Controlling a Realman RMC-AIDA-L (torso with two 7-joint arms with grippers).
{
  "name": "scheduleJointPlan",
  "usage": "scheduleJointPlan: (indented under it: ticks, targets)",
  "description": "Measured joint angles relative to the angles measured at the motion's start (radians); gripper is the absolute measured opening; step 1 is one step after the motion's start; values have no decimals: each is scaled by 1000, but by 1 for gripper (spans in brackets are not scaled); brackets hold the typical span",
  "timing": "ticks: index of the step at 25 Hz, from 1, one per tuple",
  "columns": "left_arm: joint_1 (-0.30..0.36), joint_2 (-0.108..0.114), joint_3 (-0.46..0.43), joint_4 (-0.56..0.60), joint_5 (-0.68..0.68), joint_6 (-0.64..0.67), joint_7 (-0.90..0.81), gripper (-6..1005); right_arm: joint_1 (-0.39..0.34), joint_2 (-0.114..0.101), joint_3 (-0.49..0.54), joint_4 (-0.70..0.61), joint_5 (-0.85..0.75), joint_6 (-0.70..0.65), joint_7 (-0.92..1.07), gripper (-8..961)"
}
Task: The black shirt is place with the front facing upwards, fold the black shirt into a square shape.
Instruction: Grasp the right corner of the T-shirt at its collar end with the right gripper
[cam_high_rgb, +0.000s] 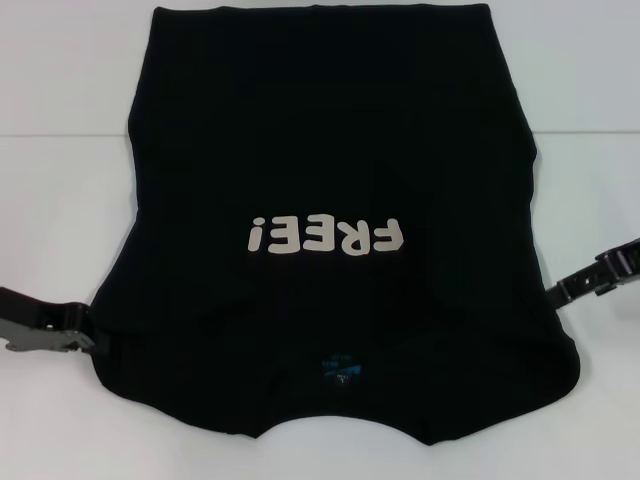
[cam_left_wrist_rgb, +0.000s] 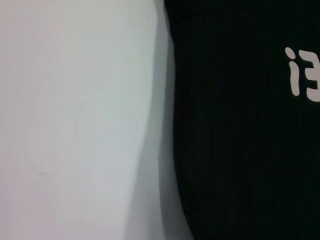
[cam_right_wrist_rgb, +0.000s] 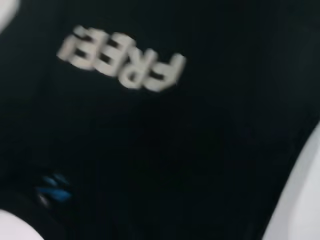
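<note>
Nearest the camera lies the collar end of the black shirt (cam_high_rgb: 330, 230), its neckline curving away from the robot and a small blue neck label (cam_high_rgb: 340, 372) showing just inside it. Starting at the left, the left tool (cam_high_rgb: 88, 340) sits low at the shirt's edge beside the shoulder, touching or very nearly touching the cloth; whether its fingers are apart or pressed together I cannot tell. Moving across, the shirt is spread front-up on the white desk (cam_high_rgb: 60, 100), sleeves tucked in so the sides run fairly straight, and the cream letters "FREE!" (cam_high_rgb: 325, 235) read upside down across the middle. The far hem reaches past the desk's seam. At the right, the right tool (cam_high_rgb: 560, 293) meets the opposite edge of the shirt, its fingers likewise impossible to judge.
</note>
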Motion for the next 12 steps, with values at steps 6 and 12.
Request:
scheduleJointPlan:
  ticks: [6,12]
  targets:
    - [-3,0,-2,-1,-1,10,3,18,27,61,-84,7,-105,35,6,865]
    - [-7,1,-6,0,-1,16,4,19,27,93,-109,31,-146,75,9,866]
